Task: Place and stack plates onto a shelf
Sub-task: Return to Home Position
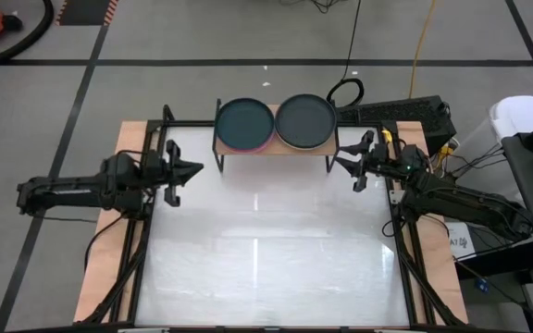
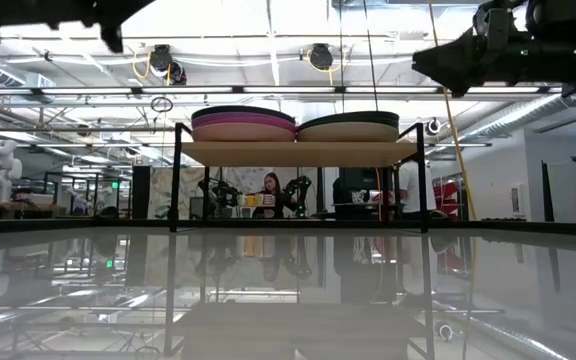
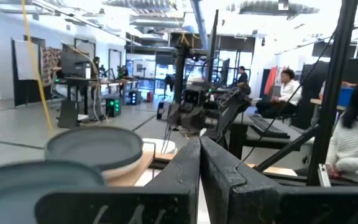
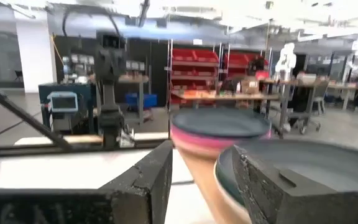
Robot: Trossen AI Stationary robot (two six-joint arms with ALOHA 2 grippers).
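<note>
The shelf [image 2: 298,153] is standing at the far edge of the tabletop [image 1: 266,250], carrying two plate stacks side by side. The left stack [image 1: 244,122] is showing a dark teal top plate and the right stack [image 1: 305,121] a dark grey one. The left gripper [image 1: 195,169] is hovering clenched at the left edge. The right gripper [image 1: 340,165] is hovering released at the right edge.
</note>
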